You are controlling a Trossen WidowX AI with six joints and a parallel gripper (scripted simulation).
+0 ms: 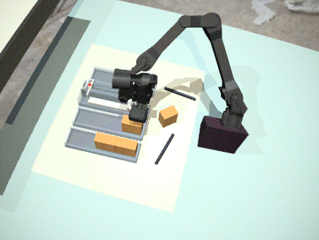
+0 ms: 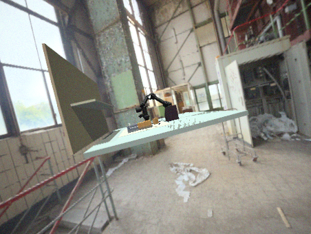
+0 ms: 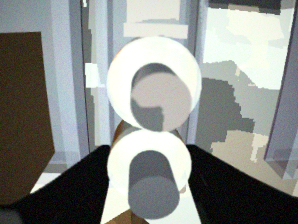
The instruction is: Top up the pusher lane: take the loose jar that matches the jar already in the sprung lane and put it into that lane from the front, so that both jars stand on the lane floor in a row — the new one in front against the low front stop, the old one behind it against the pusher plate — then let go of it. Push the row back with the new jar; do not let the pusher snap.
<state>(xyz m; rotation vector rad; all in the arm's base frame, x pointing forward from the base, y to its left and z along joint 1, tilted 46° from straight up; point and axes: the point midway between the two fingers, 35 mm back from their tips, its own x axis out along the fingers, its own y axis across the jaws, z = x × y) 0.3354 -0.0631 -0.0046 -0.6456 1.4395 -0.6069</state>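
My gripper (image 3: 147,153) (image 1: 137,106) is shut on a jar with a broad white rim and a grey knob-like centre (image 3: 152,197), held upright between the black fingers. The matching jar (image 3: 162,100) stands directly behind it in the sprung lane, in line, and the two rims meet or overlap in the wrist view. The pale pusher plate (image 3: 156,31) is just behind the rear jar, between the lane walls (image 3: 193,20). In the top view the white pusher bar (image 1: 107,103) runs along the lane towards the gripper. The low front stop and the held jar's base are hidden.
A neighbouring lane holds an orange box (image 1: 132,126) close beside the fingers. The outermost lane holds two orange boxes (image 1: 116,144). A loose orange box (image 1: 169,116) and two dark bars (image 1: 180,93) (image 1: 164,149) lie in front. A red-dotted bracket (image 1: 89,85) stands at the back.
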